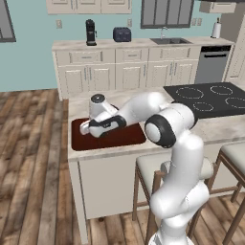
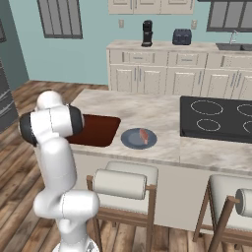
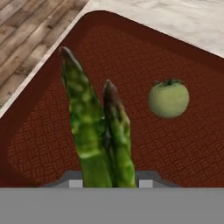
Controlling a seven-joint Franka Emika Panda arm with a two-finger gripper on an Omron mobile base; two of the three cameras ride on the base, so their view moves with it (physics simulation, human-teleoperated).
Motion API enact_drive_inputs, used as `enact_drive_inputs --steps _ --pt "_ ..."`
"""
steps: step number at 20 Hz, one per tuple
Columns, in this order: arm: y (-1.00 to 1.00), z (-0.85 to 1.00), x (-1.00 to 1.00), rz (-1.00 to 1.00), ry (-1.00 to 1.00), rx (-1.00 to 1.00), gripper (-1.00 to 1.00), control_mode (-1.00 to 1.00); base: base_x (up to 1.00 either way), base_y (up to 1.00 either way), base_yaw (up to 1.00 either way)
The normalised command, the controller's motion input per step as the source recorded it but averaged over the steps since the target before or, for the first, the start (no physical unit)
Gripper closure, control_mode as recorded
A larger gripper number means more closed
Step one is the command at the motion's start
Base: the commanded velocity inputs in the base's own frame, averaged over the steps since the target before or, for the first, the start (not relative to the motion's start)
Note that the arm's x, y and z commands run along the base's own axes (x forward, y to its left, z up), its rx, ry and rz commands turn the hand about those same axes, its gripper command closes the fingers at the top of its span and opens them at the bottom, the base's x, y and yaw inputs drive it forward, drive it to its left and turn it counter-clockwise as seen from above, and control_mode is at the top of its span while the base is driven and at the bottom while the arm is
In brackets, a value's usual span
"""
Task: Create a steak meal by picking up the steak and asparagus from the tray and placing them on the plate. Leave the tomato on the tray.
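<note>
steak: pinkish slab with red edge, lying flat on the plate.
plate: round, grey-blue, on the bench just right of the tray.
asparagus: two green spears, tips pointing away, over the tray floor.
tomato: yellow-green ball, stem up, on the tray, apart from the asparagus.
tray: dark red-brown, woven-pattern floor, shallow rim.

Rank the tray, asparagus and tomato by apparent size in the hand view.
1. tray, largest by far.
2. asparagus, though it sits nearest the camera, which inflates it.
3. tomato, smallest as it looks.
</note>
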Motion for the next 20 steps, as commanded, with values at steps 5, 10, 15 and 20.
enact_drive_inputs --steps 5,10,15,20 --pt "-0.23 0.68 -0.36 0.0 -0.08 0.0 1.0 -1.0 0.0 0.0 0.0" --pt "-0.65 0.14 -0.41 -0.09 -0.12 0.0 1.0 -1.0 0.0 0.0 0.0" --pt "-0.8 0.13 -0.09 -0.16 -0.13 0.0 1.0 -1.0 0.0 0.0 0.0" --pt "-0.83 0.32 0.0 -0.15 -0.17 0.0 1.0 -1.0 0.0 0.0 0.0"
